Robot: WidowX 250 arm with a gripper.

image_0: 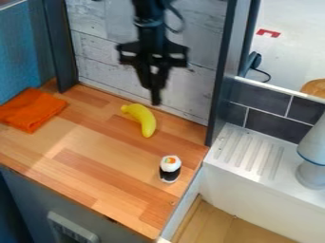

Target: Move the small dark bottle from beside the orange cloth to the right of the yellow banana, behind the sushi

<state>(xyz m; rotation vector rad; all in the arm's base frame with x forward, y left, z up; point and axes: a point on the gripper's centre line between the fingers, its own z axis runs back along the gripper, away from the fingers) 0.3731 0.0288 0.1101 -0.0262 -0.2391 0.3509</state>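
Note:
The black gripper [155,97] hangs from the top of the view, in front of the whitish wood-plank wall and above the back of the wooden counter [89,147]. Nearest to it is a yellow banana [143,118], lying on the counter just below and left of the fingertips, with no contact that I can make out. A sushi roll [170,169], white on top with an orange and green centre and a black band below, stands near the counter's right edge. At the far left lies a folded orange cloth [30,110].
Dark upright posts [219,76] frame the back wall. Right of the counter are a white ridged drainboard [251,149], dark tiles [276,126] and a grey-white faucet-like object [312,161]. A lower wooden surface [222,225] lies at bottom right.

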